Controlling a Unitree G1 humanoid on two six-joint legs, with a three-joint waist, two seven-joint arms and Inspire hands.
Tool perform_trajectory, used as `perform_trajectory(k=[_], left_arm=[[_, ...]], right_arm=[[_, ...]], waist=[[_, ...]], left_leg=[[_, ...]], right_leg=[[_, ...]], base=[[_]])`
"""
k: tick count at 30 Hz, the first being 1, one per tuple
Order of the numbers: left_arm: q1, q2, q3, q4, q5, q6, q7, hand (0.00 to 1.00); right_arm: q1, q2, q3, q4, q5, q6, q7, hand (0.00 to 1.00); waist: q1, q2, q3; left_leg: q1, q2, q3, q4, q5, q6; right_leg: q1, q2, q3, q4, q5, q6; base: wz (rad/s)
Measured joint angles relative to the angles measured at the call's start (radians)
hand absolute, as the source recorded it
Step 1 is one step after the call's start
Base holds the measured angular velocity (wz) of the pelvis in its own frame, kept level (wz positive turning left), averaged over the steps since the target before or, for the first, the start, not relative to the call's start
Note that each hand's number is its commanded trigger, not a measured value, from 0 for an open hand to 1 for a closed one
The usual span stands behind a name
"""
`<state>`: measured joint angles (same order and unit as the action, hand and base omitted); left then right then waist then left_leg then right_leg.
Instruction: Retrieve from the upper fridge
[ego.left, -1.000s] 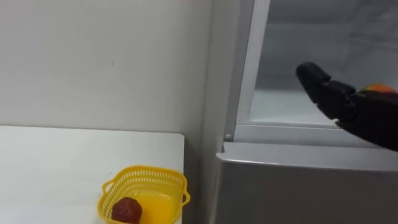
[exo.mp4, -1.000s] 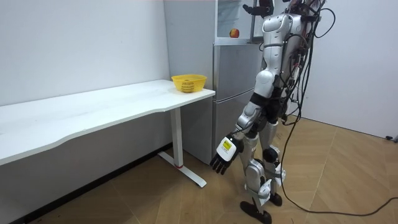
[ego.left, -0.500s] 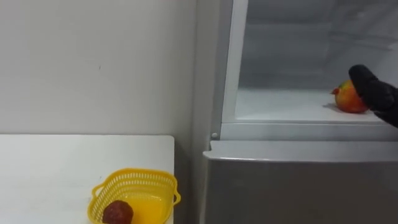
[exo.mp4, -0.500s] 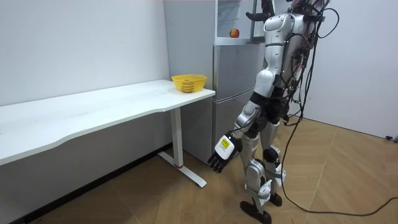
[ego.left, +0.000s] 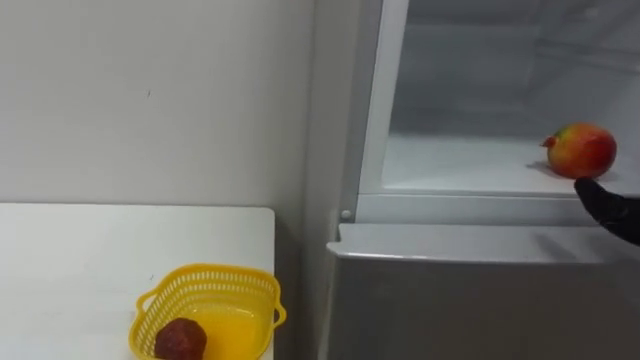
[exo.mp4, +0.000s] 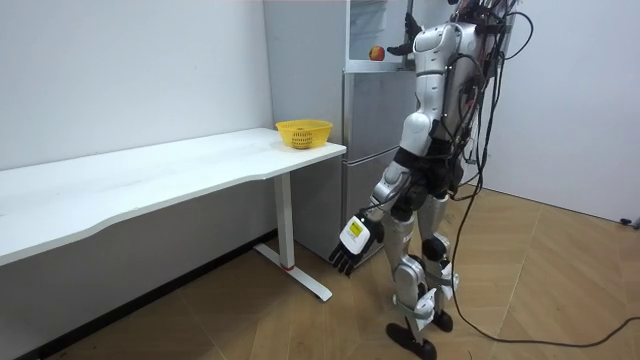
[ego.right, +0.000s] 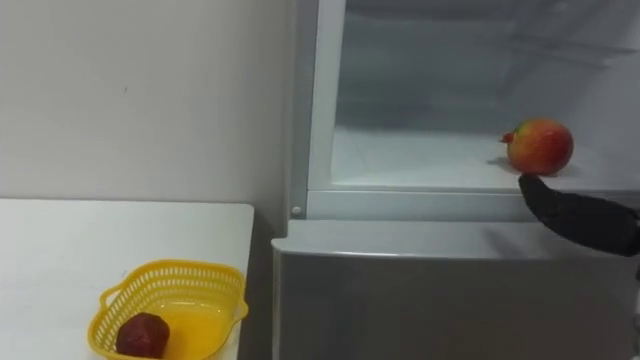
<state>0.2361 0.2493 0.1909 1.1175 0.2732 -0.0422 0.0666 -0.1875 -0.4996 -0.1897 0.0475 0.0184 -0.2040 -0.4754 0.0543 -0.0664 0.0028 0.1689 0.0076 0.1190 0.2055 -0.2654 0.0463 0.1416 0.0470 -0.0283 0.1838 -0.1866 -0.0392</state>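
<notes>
left of the fridge, a smooth white table is running back to the plain wall. its right edge is stopping just short of the fridge's side, with a narrow dark gap between them. near that edge a yellow plastic basket with latticed walls and small loop handles is sitting on the table. a dark red, rough-skinned round fruit is lying in its near left corner, leaving the rest of the basket floor open.

the fridge's grey lower door is standing closed beneath the upper compartment, which is standing open. its pale flat shelf is offering free room from the left frame across to the task's thing. that thing, a round red-and-yellow fruit with a small nub on its left side, is resting on the shelf toward the compartment's right, close to the front lip.

the right hand, dark and matte, is reaching in just below and in front of that fruit. its fingers are stretching out straight and pressed together, gripping nothing; whether a fingertip is touching the fruit cannot be told.

the room view is adding the robot standing upright on a wood-plank floor, facing the fridge with its right arm raised to the compartment. the left hand is hanging low in front of the fridge's lower door, fingers loose and slightly spread, holding nothing.
</notes>
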Motion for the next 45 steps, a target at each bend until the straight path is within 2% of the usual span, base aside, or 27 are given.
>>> perform_trajectory(k=[5, 11, 14, 19, 23, 27, 29, 33, 37, 41, 45], left_arm=[[0.0, 0.003, -0.003, -0.026, 0.003, 0.01, -0.015, 0.0], [0.003, 0.005, -0.01, -0.027, 0.003, 0.025, -0.026, 0.0], [0.0, 0.006, -0.011, -0.027, 0.001, 0.03, -0.031, 0.0], [0.002, 0.006, -0.012, -0.027, -0.005, 0.042, -0.035, 0.0], [0.001, 0.006, -0.025, -0.019, -0.007, 0.043, -0.04, 0.0], [0.003, 0.006, -0.029, -0.021, -0.006, 0.043, -0.04, 0.0], [0.009, 0.007, -0.029, -0.02, -0.006, 0.043, -0.04, 0.0], [0.014, 0.007, -0.028, -0.021, -0.004, 0.045, -0.04, 0.0], [0.025, 0.008, -0.023, -0.044, 0.001, 0.051, -0.052, 0.0], [0.033, 0.008, -0.009, -0.049, 0.004, 0.063, -0.06, 0.0], [0.031, 0.014, 0.003, -0.049, 0.002, 0.066, -0.057, 0.0]], right_arm=[[-0.072, -0.016, 0.013, 0.085, 0.046, 0.024, 0.013, 0.0], [-0.113, -0.032, 0.016, 0.116, 0.068, 0.03, 0.013, 0.0], [-0.115, -0.06, 0.027, 0.148, 0.1, 0.032, 0.018, 0.0], [-0.12, -0.066, 0.049, 0.15, 0.141, 0.034, 0.03, 0.0], [-0.148, -0.066, 0.06, 0.15, 0.199, 0.053, 0.041, 0.0], [-0.176, -0.089, 0.07, 0.159, 0.233, 0.053, 0.042, 0.0], [-0.228, -0.09, 0.087, 0.212, 0.273, 0.053, 0.043, 0.0], [-0.28, -0.091, 0.091, 0.305, 0.334, 0.053, 0.075, 0.0], [-0.297, -0.102, 0.091, 0.363, 0.334, 0.054, 0.091, 0.0], [-0.298, -0.134, 0.091, 0.374, 0.338, 0.073, 0.105, 0.0], [-0.327, -0.162, 0.092, 0.437, 0.339, 0.075, 0.113, 0.0]], waist=[[0.009, -0.008, 0.0062], [0.024, -0.016, 0.0042], [0.031, -0.019, 0.0029], [0.033, -0.019, 0.0022], [0.032, -0.019, 0.0018], [0.034, -0.021, 0.001], [0.03, -0.025, -0.0015], [0.033, -0.029, -0.0011], [0.033, -0.028, -0.0016], [0.033, -0.024, -0.0037], [0.036, -0.027, -0.0045]], left_leg=[[-0.007, 0.001, -0.002, 0.0, 0.001, -0.002], [-0.025, -0.003, -0.02, 0.005, 0.002, -0.003], [-0.027, -0.004, -0.028, 0.008, 0.002, -0.003], [-0.044, -0.003, -0.04, 0.017, 0.003, -0.003], [-0.059, -0.004, -0.041, 0.03, 0.003, -0.003], [-0.062, -0.004, -0.043, 0.032, 0.003, -0.003], [-0.058, -0.004, -0.042, 0.032, 0.003, -0.003], [-0.055, -0.004, -0.042, 0.031, 0.003, -0.003], [-0.055, -0.004, -0.042, 0.029, 0.003, -0.003], [-0.059, -0.004, -0.042, 0.025, 0.003, -0.004], [-0.06, -0.004, -0.042, 0.025, 0.003, -0.004]], right_leg=[[-0.008, 0.0, -0.003, 0.0, 0.0, 0.0], [-0.014, -0.003, -0.016, 0.0, 0.002, -0.003], [-0.016, -0.005, -0.03, -0.001, 0.002, -0.003], [-0.021, -0.005, -0.034, 0.0, 0.002, -0.003], [-0.029, -0.006, -0.041, 0.002, 0.002, -0.003], [-0.029, -0.008, -0.046, 0.002, 0.002, -0.004], [-0.026, -0.008, -0.045, 0.001, 0.003, -0.005], [-0.023, -0.008, -0.046, 0.001, 0.004, -0.006], [-0.03, -0.008, -0.054, 0.001, 0.005, -0.008], [-0.038, -0.007, -0.055, 0.001, 0.005, -0.008], [-0.036, -0.007, -0.054, 0.001, 0.005, -0.008]], base=[[0.01], [0.05], [0.11], [0.07], [0.01], [0.02], [0.0], [0.0], [0.0], [-0.02], [0.0]])
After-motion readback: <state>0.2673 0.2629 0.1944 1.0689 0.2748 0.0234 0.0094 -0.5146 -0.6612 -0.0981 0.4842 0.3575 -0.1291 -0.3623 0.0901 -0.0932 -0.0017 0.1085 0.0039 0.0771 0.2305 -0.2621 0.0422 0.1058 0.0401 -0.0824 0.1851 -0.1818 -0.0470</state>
